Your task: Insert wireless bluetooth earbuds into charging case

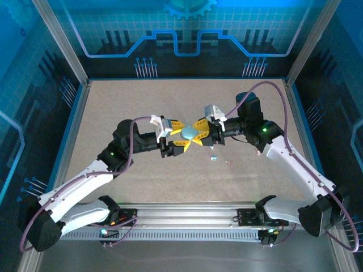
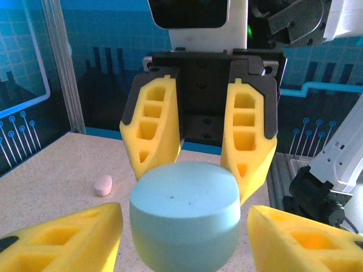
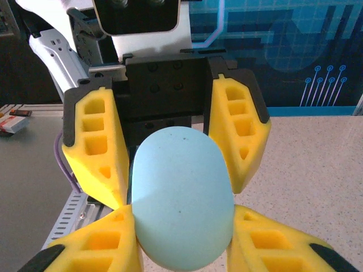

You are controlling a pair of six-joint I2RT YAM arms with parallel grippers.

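Note:
The charging case (image 1: 188, 133), a smooth pale-blue rounded pod, hangs above the table's middle between both grippers. My right gripper (image 3: 181, 232) is shut on it, its yellow fingers (image 3: 96, 249) pressing the case (image 3: 181, 198) from both sides. My left gripper (image 2: 184, 232) faces it from the other side and stands open around the case (image 2: 184, 218), with a thin gap at each finger (image 2: 62, 241). On the table below lie tiny earbuds: a bluish one (image 1: 212, 158) and a pinkish one (image 1: 228, 162). A pinkish earbud (image 2: 103, 185) also lies on the table in the left wrist view.
The speckled beige table (image 1: 142, 102) is walled by blue panels and an aluminium frame (image 1: 62, 45). A metal rail (image 1: 187, 218) with both arm bases runs along the near edge. In the top view my left gripper (image 1: 180, 135) and right gripper (image 1: 198, 132) nearly touch.

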